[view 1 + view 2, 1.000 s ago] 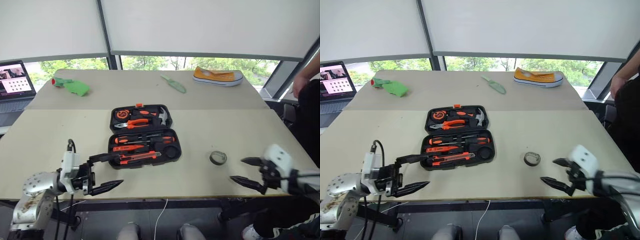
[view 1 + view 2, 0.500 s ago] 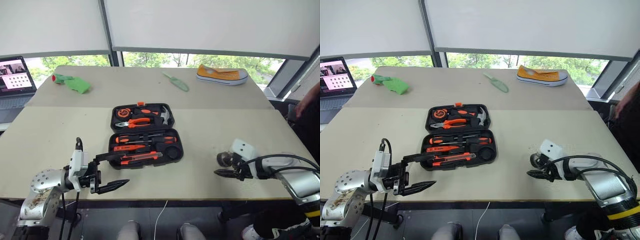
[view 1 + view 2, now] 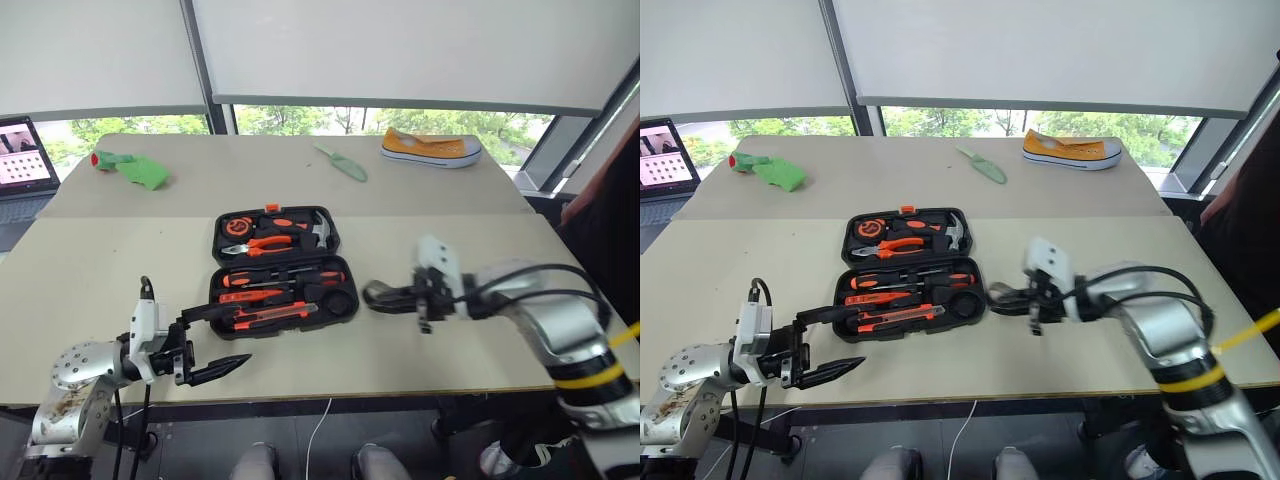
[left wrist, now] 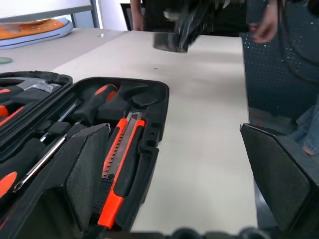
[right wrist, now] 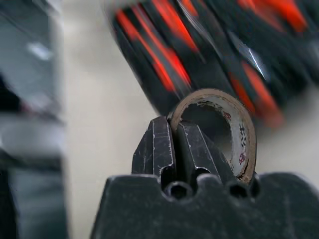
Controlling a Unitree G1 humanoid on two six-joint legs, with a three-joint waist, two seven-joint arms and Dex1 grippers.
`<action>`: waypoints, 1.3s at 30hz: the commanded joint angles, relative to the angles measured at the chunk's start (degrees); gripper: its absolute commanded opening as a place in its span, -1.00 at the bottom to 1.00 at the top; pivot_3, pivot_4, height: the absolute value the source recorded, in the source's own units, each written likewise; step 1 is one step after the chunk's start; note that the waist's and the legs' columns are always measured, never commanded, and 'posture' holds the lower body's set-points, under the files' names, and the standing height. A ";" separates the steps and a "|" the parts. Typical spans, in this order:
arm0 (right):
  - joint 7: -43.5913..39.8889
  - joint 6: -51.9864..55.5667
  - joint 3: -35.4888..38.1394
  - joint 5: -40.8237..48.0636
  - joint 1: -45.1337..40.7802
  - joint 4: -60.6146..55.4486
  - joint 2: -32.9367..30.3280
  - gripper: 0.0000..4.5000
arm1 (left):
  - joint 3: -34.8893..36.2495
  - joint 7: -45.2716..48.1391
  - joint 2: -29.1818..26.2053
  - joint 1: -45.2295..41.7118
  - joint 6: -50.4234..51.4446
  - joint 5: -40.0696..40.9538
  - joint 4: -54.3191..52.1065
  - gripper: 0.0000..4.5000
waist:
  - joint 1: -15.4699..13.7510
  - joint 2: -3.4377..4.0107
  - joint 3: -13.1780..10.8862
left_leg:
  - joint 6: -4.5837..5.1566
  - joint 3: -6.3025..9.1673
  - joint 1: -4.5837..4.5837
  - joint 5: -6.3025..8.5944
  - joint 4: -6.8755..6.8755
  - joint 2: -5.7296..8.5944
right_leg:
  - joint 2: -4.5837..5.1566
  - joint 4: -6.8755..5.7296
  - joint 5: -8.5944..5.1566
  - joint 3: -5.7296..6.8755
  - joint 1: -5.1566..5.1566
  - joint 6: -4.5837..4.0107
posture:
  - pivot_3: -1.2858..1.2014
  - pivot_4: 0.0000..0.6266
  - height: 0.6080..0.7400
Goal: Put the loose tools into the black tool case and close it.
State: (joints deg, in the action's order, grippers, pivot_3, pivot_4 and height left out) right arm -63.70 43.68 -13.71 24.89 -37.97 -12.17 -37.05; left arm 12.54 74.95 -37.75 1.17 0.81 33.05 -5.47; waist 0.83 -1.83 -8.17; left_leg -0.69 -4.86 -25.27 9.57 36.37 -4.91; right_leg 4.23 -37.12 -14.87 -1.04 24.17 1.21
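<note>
The left hand (image 3: 215,343) hovers with fingers spread, gripping nothing, at the near left corner of the black tool case (image 3: 283,270), which lies open on the table (image 3: 100,270) with screwdrivers and knife already seated. Just right of the case, the right hand (image 3: 385,297) is clenched on the grey tape roll (image 5: 227,127), pinching its wall. Best to carry it over the round recess, lower flat, then release gently

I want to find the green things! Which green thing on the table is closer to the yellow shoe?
The pale green trowel, lying just left of the yellow shoe. The other green thing is far off by the table's left corner.
</note>
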 commanded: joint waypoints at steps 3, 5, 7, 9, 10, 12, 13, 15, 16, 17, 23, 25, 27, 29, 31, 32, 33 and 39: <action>4.74 0.96 -8.13 -7.77 -7.73 9.45 5.82 -0.98 | 1.11 -0.82 0.21 0.69 -0.94 0.87 -1.77 1.00 | -0.60 -0.02 0.00 | 0.00 -0.03 -0.01 0.00 0.03 0.05 | 0.10 0.01 0.00 0.06 -0.02 0.01 | 0.03 -0.52 1.00; 4.84 2.28 -11.69 -10.82 -9.59 12.80 5.81 -0.98 | 1.46 -1.37 0.30 1.06 -1.12 0.85 -2.19 1.00 | -0.98 -0.03 0.00 | 0.00 -0.05 -0.04 0.00 0.05 0.09 | 0.15 0.02 0.01 0.06 -0.02 0.03 | 0.03 -0.52 1.00; 3.93 3.75 -15.17 -13.59 -10.64 14.28 4.42 -0.98 | 1.96 -1.93 0.46 1.87 -1.47 0.80 -2.59 1.00 | -0.97 -0.02 0.00 | -0.01 -0.11 -0.05 0.00 0.07 0.10 | 0.18 0.03 0.01 0.05 0.01 0.04 | 0.03 -0.52 1.00; 3.51 3.85 -15.88 -14.56 -10.77 14.59 3.85 -0.98 | 2.31 -2.55 0.65 2.68 -1.70 0.82 -2.95 1.00 | -0.86 -0.02 0.00 | -0.01 -0.11 -0.06 0.00 0.07 0.08 | 0.17 0.02 0.01 0.06 0.03 0.03 | 0.03 -0.52 1.00; 3.04 3.75 -16.26 -14.96 -10.85 14.61 3.53 -0.98 | 2.37 -2.75 0.70 3.03 -1.84 0.81 -3.12 1.00 | -0.80 -0.02 0.00 | -0.01 -0.11 -0.06 0.00 0.06 0.07 | 0.17 0.01 0.01 0.05 0.04 0.02 | 0.03 -0.52 1.00; 2.61 3.55 -16.31 -15.26 -10.81 14.58 3.38 -0.98 | 2.35 -3.06 0.75 3.43 -2.00 0.80 -3.43 1.00 | -0.67 -0.02 0.00 | -0.01 -0.10 -0.05 0.00 0.05 0.04 | 0.13 -0.01 0.01 0.06 0.06 0.01 | 0.03 -0.52 1.00; 3.01 3.41 -15.70 -15.17 -10.65 14.68 3.73 -0.98 | 2.35 -3.23 0.77 3.56 -2.07 0.78 -3.56 1.00 | -0.68 -0.02 0.00 | -0.01 -0.10 -0.05 0.00 0.04 0.04 | 0.13 -0.02 0.01 0.06 0.06 0.00 | 0.03 -0.52 1.00; 2.36 3.47 -15.79 -15.29 -10.65 14.69 3.70 -0.98 | 2.49 -3.70 0.94 3.66 -2.30 0.67 -3.64 1.00 | -0.75 -0.02 0.00 | -0.01 -0.09 -0.05 0.00 0.04 0.04 | 0.13 -0.02 0.01 0.07 0.04 0.01 | 0.03 -0.52 1.00; 2.14 3.40 -15.87 -15.46 -10.60 14.62 3.61 -0.98 | 2.51 -3.87 0.99 3.73 -2.38 0.64 -3.70 1.00 | -0.75 -0.02 0.00 | -0.01 -0.10 -0.05 0.00 0.05 0.05 | 0.14 -0.01 0.01 0.07 0.04 0.01 | 0.03 -0.52 1.00; 2.21 3.31 -15.70 -15.53 -10.46 14.51 3.66 -0.83 | 2.51 -4.04 1.04 3.75 -2.50 0.59 -3.68 1.00 | -0.75 -0.02 0.00 | -0.01 -0.10 -0.05 0.00 0.05 0.06 | 0.15 0.00 0.01 0.07 0.03 0.01 | 0.03 -0.52 1.00; -1.54 4.65 -11.42 -11.14 -11.36 11.39 2.38 0.03 | 3.18 -6.02 0.88 3.91 -2.11 0.61 -3.07 1.00 | -0.74 -0.02 0.00 | -0.01 -0.10 -0.05 0.00 0.05 0.05 | 0.15 0.00 0.01 0.07 0.03 0.01 | 0.03 -0.52 1.00; -4.45 6.60 -8.40 -8.34 -12.19 10.87 0.09 0.34 | 4.17 -7.77 0.55 3.79 -1.17 0.43 -1.87 1.00 | -0.72 -0.03 -0.01 | -0.01 -0.10 -0.07 0.01 0.03 0.06 | 0.15 0.00 0.01 0.07 0.06 0.01 | 0.03 -0.52 1.00; -7.86 5.70 -6.25 -6.21 -11.70 11.52 -2.54 0.64 | 5.06 -10.08 0.20 3.38 0.52 0.37 -0.52 1.00 | -0.76 -0.02 -0.01 | -0.01 -0.10 -0.07 0.00 0.02 0.05 | 0.15 0.00 0.01 0.07 0.06 0.01 | 0.03 -0.52 1.00; -8.70 2.88 -3.54 -5.29 -10.93 14.26 -3.39 0.64 | 6.60 -15.13 0.50 1.05 1.83 -0.93 2.29 1.00 | -0.92 -0.03 -0.01 | -0.01 -0.10 -0.06 0.00 0.02 0.06 | 0.15 0.01 0.01 0.07 0.05 0.01 | 0.03 -0.52 1.00; -5.85 -0.79 -1.35 -6.43 -10.91 18.06 -2.19 0.64 | 7.42 -20.65 0.31 -1.68 1.90 -4.30 5.92 1.00 | -0.88 -0.05 -0.01 | -0.01 -0.09 -0.03 0.00 0.03 0.05 | 0.14 0.01 0.01 0.08 0.04 0.01 | 0.03 -0.52 1.00; -1.83 -4.49 0.15 -8.20 -11.43 21.80 -0.38 0.52 | 8.33 -24.86 0.48 -4.22 2.61 -5.73 8.97 0.88 | -0.85 -0.04 -0.01 | -0.01 -0.08 -0.02 0.00 0.03 0.04 | 0.12 0.01 0.02 0.08 0.03 -0.01 | 0.03 -0.52 1.00; 1.25 -7.45 0.92 -9.89 -11.98 25.05 1.08 0.39 | 8.84 -28.37 0.30 -6.40 4.35 -6.82 11.54 0.76 | -0.78 -0.06 -0.01 | -0.01 -0.09 0.03 0.00 0.04 0.05 | 0.12 -0.01 0.03 0.08 0.01 -0.01 | 0.03 -0.52 1.00; 14.47 -34.00 -1.06 -21.91 -17.29 48.40 9.45 -0.46 | 5.49 -36.37 0.36 -18.03 8.79 -12.47 22.68 -0.17 | -0.05 -0.09 -0.06 | -0.02 -0.06 -0.03 -0.12 0.03 0.09 | 0.06 0.00 0.20 0.04 0.06 0.02 | 0.03 -0.52 1.00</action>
State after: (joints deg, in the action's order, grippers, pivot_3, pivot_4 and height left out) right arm -53.61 19.67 -15.12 6.53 -51.51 29.85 -29.24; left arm 19.40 40.14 -36.94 -14.01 8.74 22.34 15.38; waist 0.78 -1.92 -8.23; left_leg -0.71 -4.92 -25.32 9.45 36.40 -4.82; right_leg 4.29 -37.11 -14.67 -1.01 24.23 1.25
